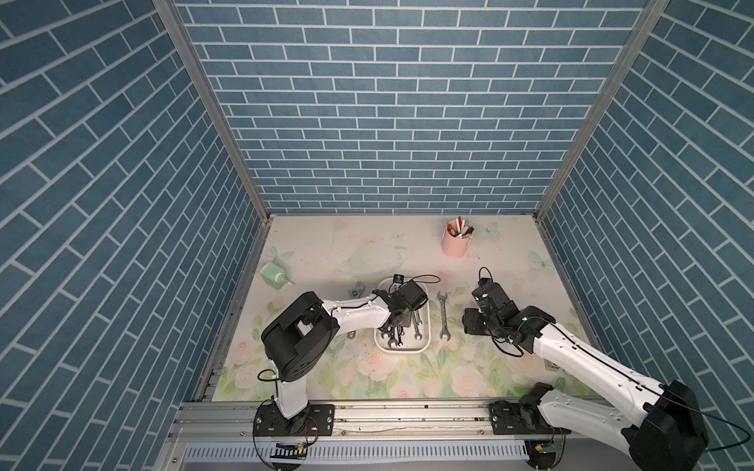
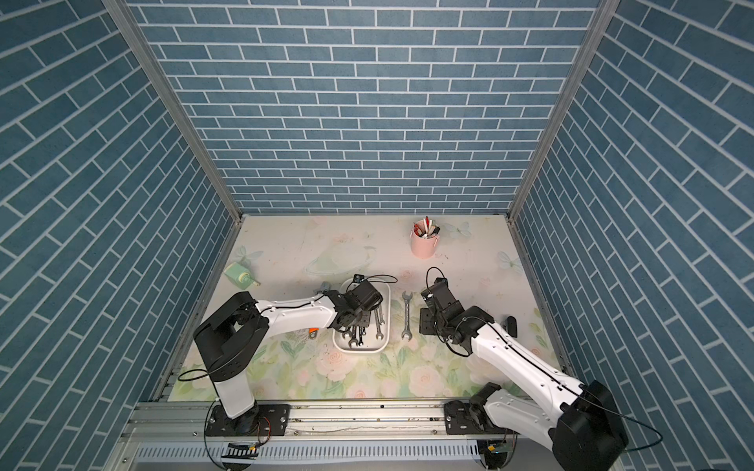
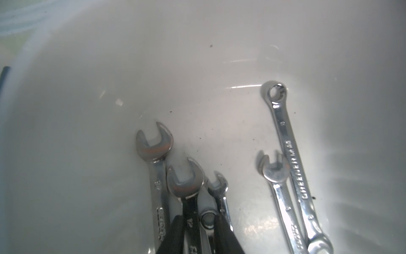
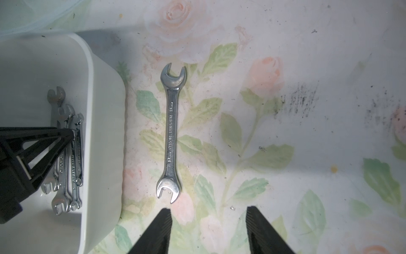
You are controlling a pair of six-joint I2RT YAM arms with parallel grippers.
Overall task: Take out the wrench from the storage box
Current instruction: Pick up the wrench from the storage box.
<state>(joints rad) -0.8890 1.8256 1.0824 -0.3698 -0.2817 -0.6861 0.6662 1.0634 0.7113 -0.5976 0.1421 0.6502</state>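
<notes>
In both top views the left gripper (image 1: 395, 325) dips into the white storage box (image 1: 409, 349). Left wrist: its fingers (image 3: 173, 233) flank a wrench (image 3: 184, 184) lying there, grip unconfirmable. Right wrist: the right gripper (image 4: 208, 231) hangs spread, empty, near a loose wrench (image 4: 171, 132) beside the box.

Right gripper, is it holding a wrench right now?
No, the right gripper is open and empty; the double-ended wrench lies loose on the mat.

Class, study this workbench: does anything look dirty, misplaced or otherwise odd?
Yes. Dark smudges stain the flowered mat; one wrench lies on it, outside the white box that holds more wrenches.
</notes>
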